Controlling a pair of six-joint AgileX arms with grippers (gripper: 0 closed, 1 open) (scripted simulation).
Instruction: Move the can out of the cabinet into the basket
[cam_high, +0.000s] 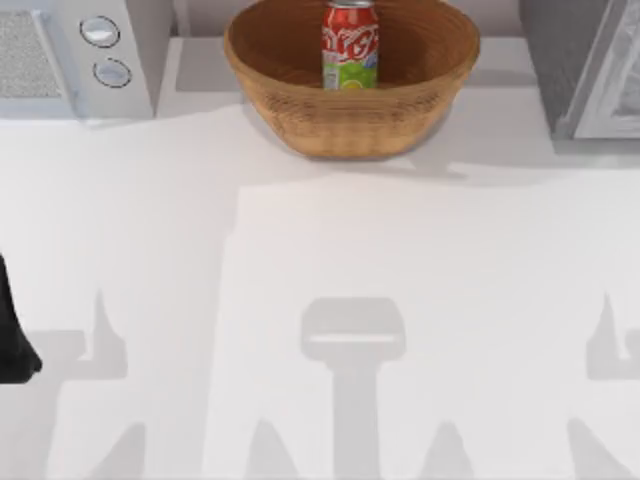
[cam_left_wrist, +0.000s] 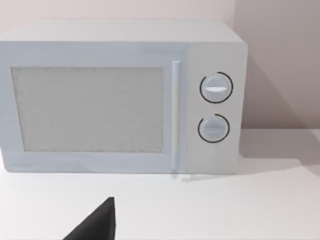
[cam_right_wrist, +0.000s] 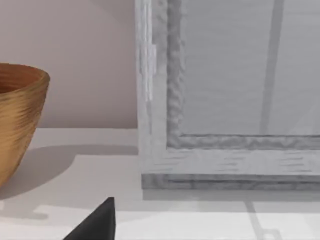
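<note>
While the can (cam_high: 350, 45) stands upright inside the basket (cam_high: 300, 110), neither tool's opening can be told.

can (cam_high: 350, 45): top cut off by the top view's upper edge; its base sits hidden behind the near wall of the basket (cam_high: 350, 120).
basket: far rim cut off in the top view; in the right wrist view just one side shows.
cabinet (cam_high: 590, 70): runs off the top view's right and upper edges.
microwave (cam_high: 80, 55): upper part cut off.
left arm (cam_high: 15, 330): a dark sliver at the left edge, most of the gripper out of frame.
wrist views: each shows one dark tip, too little to judge the fingers.
</note>
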